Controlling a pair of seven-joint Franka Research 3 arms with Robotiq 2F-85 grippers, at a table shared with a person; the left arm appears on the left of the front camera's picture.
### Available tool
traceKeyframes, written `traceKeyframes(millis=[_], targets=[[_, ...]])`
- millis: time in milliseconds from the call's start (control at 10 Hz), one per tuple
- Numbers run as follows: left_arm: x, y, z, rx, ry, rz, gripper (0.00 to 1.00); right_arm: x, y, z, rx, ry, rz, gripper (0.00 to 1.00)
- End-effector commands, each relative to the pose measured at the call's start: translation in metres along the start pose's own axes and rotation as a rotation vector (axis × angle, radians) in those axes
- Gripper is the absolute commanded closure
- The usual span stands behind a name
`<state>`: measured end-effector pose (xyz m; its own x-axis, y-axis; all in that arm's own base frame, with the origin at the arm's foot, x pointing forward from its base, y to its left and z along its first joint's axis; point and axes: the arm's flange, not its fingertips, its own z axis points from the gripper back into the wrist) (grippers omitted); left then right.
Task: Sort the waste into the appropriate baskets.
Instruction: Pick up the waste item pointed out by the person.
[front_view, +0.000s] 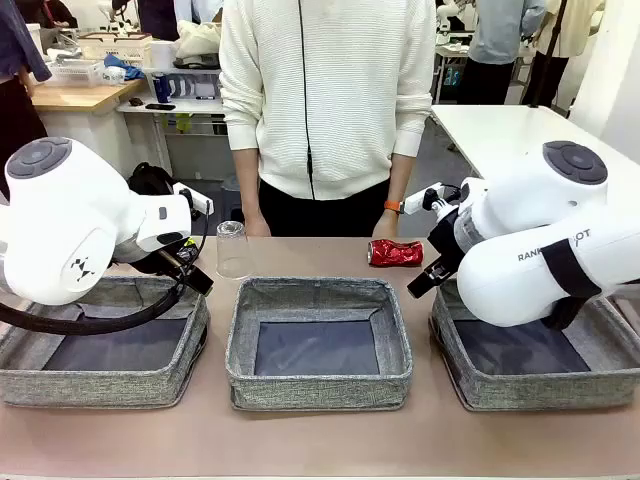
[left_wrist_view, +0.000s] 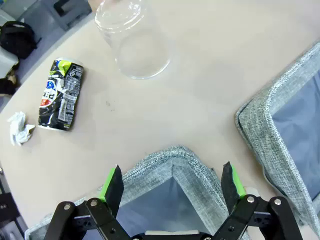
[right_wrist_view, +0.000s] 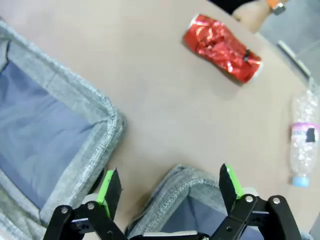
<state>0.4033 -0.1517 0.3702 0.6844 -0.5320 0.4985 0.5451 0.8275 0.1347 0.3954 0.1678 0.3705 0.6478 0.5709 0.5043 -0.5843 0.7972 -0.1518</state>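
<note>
Trash lies on the table (front_view: 300, 440) past the baskets (front_view: 316, 289). The right gripper (right_wrist_view: 169, 172) is wide open and empty, over a basket corner. The red can (right_wrist_view: 222, 47) lies flat ahead of it, its long side slanting across the fingers (right_wrist_view: 108, 186), so this arm is nearer. The left gripper (left_wrist_view: 171, 170) is open too, with the cup (left_wrist_view: 132, 40) ahead and the dark can (left_wrist_view: 61, 95) off to one side.

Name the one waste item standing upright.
The clear plastic cup, standing mouth-down; the red can, dark printed can and bottle all lie on their sides.
</note>
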Motion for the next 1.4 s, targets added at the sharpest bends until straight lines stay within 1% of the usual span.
traceKeyframes(millis=[0, 1100, 1200, 1300], targets=[[0.0, 0.0, 0.0, 0.0, 0.0, 0.0, 0.0, 0.0, 0.0, 0.0, 0.0, 0.0, 0.0, 0.0], [0.0, 0.0, 0.0, 0.0, 0.0, 0.0, 0.0, 0.0, 0.0, 0.0, 0.0, 0.0, 0.0, 0.0], [0.003, 0.009, 0.044, -0.012, 0.054, -0.033, 0.0, 0.003, -0.009, 0.033, -0.023, -0.026, 0.004, 0.0], [-0.004, 0.027, 0.123, -0.01, 0.054, -0.006, 0.0, 0.002, -0.017, 0.098, -0.045, -0.098, 0.026, 0.0]])
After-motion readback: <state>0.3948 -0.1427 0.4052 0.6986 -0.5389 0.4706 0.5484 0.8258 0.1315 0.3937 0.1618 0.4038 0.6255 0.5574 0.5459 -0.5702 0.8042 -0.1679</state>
